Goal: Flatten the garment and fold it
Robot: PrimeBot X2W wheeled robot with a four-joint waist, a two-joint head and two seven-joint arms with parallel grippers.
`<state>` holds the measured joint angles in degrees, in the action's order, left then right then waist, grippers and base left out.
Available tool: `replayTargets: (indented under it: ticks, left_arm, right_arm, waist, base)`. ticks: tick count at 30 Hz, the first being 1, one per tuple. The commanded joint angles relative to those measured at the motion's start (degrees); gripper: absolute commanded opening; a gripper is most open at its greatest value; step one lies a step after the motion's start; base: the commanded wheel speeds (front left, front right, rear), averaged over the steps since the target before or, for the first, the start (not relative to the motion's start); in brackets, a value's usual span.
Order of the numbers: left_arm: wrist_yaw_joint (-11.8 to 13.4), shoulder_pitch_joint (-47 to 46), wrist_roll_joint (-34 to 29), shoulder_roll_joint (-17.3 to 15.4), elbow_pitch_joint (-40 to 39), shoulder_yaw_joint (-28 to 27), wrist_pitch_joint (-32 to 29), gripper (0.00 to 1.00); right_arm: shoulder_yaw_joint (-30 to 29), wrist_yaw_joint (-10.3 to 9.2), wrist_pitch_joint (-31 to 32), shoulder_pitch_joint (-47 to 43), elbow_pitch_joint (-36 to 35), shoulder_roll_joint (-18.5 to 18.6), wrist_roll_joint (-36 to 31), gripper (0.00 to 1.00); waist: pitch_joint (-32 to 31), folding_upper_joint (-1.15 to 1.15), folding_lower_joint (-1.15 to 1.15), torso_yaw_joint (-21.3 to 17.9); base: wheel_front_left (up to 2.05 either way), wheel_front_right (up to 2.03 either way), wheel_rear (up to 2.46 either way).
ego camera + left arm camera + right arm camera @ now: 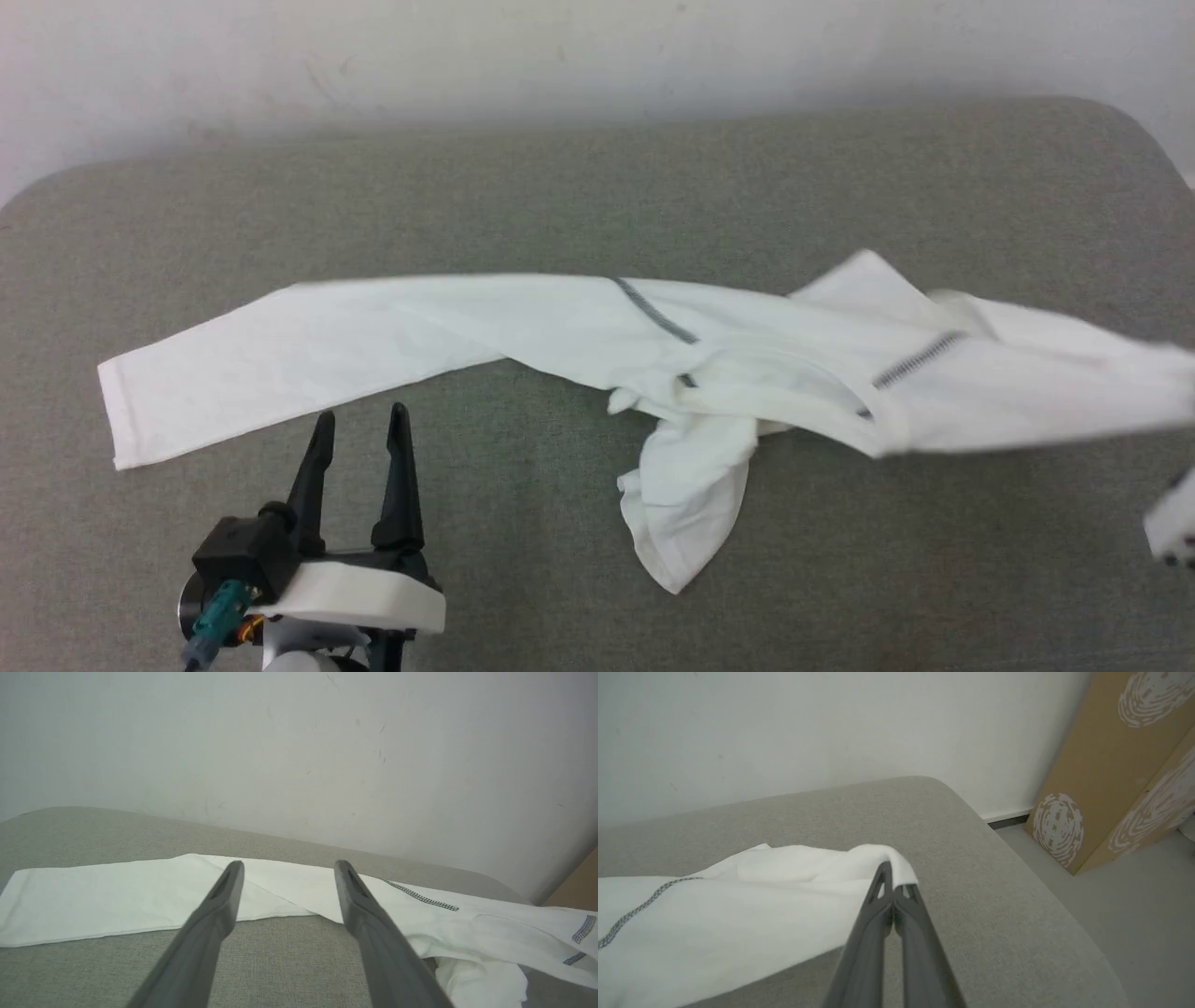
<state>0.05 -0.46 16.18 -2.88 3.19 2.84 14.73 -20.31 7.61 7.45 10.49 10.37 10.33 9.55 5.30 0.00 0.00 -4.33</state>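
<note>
The garment, a thin white long-sleeved shirt with dark grey stitched seams, lies stretched sideways across the grey padded surface. One sleeve runs flat to the left and a crumpled flap hangs toward me in the middle. My left gripper stands open just in front of the left sleeve, apart from the cloth. In the left wrist view its fingers frame the sleeve. My right gripper is shut on a lifted edge of the garment at its right end, near the surface's right side.
A pale wall rises right behind the surface. The rounded right edge drops to a grey floor, where a brown cardboard box with white prints stands. A pale part of my right arm shows at the head view's right edge.
</note>
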Motion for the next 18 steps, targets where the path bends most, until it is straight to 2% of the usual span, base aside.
replayTargets:
  ticks: [1,5,8,9,10,11,14,18]
  left_arm:
    - [-0.02,-1.02,0.30,0.01,0.23,0.02,0.27,1.00]
    - [-0.04,-0.95,0.39,0.01,0.39,0.14,0.27,1.00]
    - [0.00,-1.05,0.15,0.01,0.61,0.09,0.27,1.00]
    - [-0.02,-1.13,0.03,0.01,0.73,0.03,0.27,1.00]
    - [-0.05,-1.21,-0.05,0.01,0.83,-0.02,0.27,1.00]
    - [-0.09,-1.27,-0.16,0.01,0.96,-0.03,0.27,1.00]
    - [-0.18,-1.35,-0.39,0.01,1.24,-0.15,0.27,1.00]
    - [-0.23,-1.13,-0.55,0.01,1.62,-0.11,0.27,1.00]
  right_arm:
    - [-1.79,-0.12,0.00,-1.44,0.76,-0.77,-0.39,0.00]
    - [-10.17,-0.12,-0.69,-5.18,6.48,-3.05,-2.18,0.00]
    - [-13.61,-0.12,-4.52,-5.62,12.22,-4.42,-3.91,0.00]
    - [-14.12,-0.12,-5.80,-5.35,14.16,-4.78,-4.42,0.32]
    - [-14.12,-0.12,-6.86,-4.96,16.14,-5.16,-4.68,0.49]
    - [-13.68,-0.12,-8.05,-4.47,17.79,-5.40,-4.76,1.00]
    - [-11.86,-0.12,-12.86,-3.28,20.62,-5.65,-4.65,1.00]
    - [-11.49,-0.12,-19.21,-3.41,20.56,-5.29,-4.84,1.00]
  waist:
    - [-0.02,0.00,0.00,-0.20]
    - [-0.01,0.00,0.00,-0.23]
    - [0.24,0.00,0.00,-0.28]
    - [0.32,0.00,0.00,-0.32]
    - [0.41,0.00,0.00,-0.37]
    - [0.46,0.00,0.00,-0.41]
    - [0.48,0.00,0.00,-0.52]
    - [-0.11,0.00,0.00,-0.53]
  base:
    - [0.00,0.00,0.00]
    - [0.00,0.00,0.00]
    - [0.00,0.00,0.00]
    - [0.00,0.00,0.00]
    - [0.00,0.00,0.00]
    - [0.00,0.00,0.00]
    - [0.00,0.00,0.00]
    - [0.00,0.00,0.00]
